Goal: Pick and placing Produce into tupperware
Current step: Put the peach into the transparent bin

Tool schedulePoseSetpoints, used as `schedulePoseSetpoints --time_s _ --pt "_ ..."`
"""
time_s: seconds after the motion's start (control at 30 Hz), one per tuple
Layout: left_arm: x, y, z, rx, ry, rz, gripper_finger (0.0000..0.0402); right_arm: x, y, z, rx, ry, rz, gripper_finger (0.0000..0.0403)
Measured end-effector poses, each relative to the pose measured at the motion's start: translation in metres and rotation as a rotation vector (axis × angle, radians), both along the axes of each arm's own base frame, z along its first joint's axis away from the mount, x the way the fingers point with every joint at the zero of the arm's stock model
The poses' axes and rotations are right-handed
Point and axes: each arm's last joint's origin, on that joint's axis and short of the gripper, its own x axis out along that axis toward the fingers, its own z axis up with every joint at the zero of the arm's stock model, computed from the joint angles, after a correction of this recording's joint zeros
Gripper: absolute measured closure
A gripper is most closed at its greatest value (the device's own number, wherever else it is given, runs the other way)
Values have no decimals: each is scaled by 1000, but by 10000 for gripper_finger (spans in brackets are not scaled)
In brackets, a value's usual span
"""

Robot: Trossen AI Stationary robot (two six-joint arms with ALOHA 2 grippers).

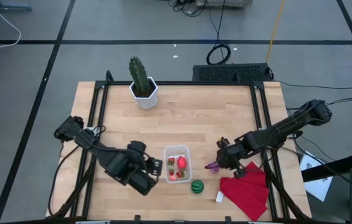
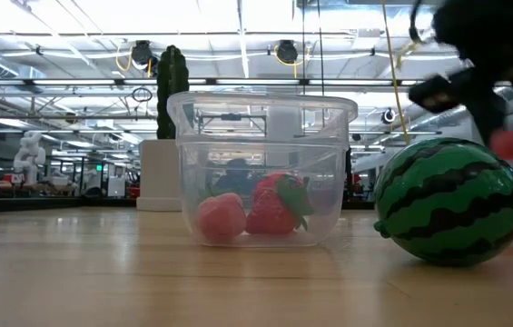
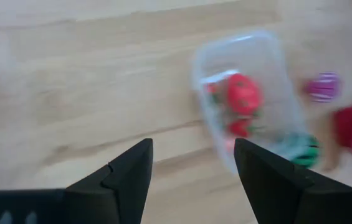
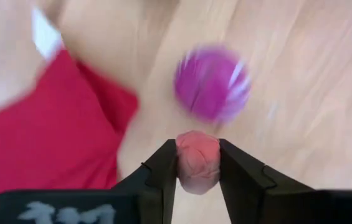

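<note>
The clear tupperware [image 1: 177,163] stands near the table's front middle with red strawberry pieces [image 2: 277,204] and a pink one [image 2: 221,218] inside. A green striped ball [image 1: 197,186] rests on the wood just right of it. A purple piece [image 4: 212,82] lies on the table between the tupperware and the red cloth. My right gripper [image 4: 197,146] hangs above the purple piece, shut on a small pink piece [image 4: 197,163]. Left of the tupperware, my left gripper [image 3: 191,149] stands open over bare wood with nothing between its fingers. My right gripper pinches the pink piece by its two opposite sides [image 4: 183,163] between its two fingers. The fingers slant down from the table's right. The piece is lifted clear of the table, above and beside the purple piece.
A red folded cloth [image 1: 245,190] with a white tag [image 1: 220,196] lies at the front right, under my right arm. A tall green cactus in a white pot [image 1: 143,87] stands at the far edge. Bare wood lies between the cactus and the tupperware.
</note>
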Motion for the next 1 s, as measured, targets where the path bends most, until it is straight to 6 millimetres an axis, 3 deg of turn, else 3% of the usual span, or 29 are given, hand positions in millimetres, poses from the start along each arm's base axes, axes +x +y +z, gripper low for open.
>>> schedulePoseSetpoints --time_s 0.1,0.3,0.5,0.73,1.0 --pt "-6 -6 0 -21 8 18 172 13 0 21 21 -84 9 310" --pt "-29 -11 20 1 -102 -4 172 44 -5 59 62 -281 -1 310" --pt "-57 -5 25 16 -171 35 172 84 -6 73 64 -367 -1 310" --pt "-90 3 -1 -4 -121 142 172 127 6 58 38 -345 48 309" --pt "-98 5 -8 4 -105 145 172 161 15 22 5 -266 85 309"
